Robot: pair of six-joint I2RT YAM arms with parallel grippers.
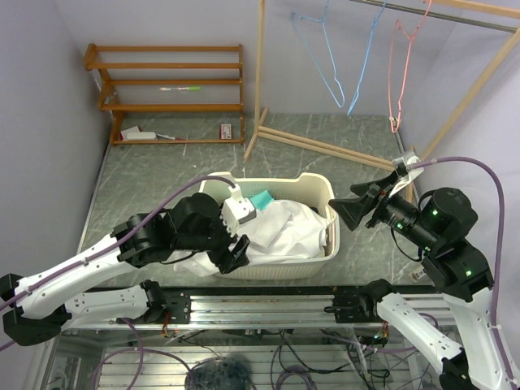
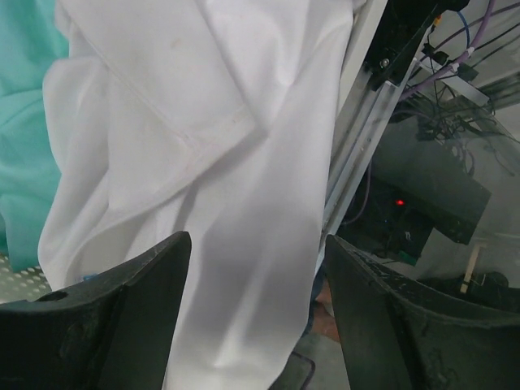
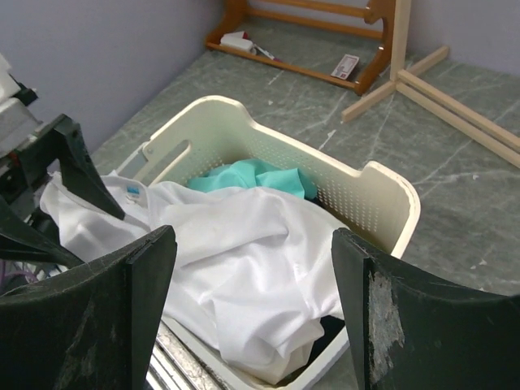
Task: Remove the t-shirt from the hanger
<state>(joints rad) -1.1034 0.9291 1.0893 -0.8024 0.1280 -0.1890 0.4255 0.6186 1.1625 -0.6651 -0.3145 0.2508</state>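
Observation:
The white t-shirt point(image 1: 280, 231) lies crumpled in a cream laundry basket point(image 1: 317, 188), partly draped over the near rim. No hanger shows in it. My left gripper point(image 1: 233, 250) is open at the basket's front-left corner. In the left wrist view point(image 2: 256, 272) the white cloth point(image 2: 211, 162) hangs between the spread fingers, unpinched. My right gripper point(image 1: 357, 213) is open and empty, hovering right of the basket. In the right wrist view point(image 3: 253, 272) it looks down on the shirt point(image 3: 244, 252) and basket point(image 3: 382, 191).
A teal garment point(image 1: 262, 199) lies under the shirt at the back of the basket. Two blue hangers point(image 1: 325, 57) and a pink hanger point(image 1: 398, 73) hang bare on a wooden rack point(image 1: 260, 81). A wooden shelf point(image 1: 166, 85) stands back left. The aluminium rail point(image 1: 260, 299) runs along the near edge.

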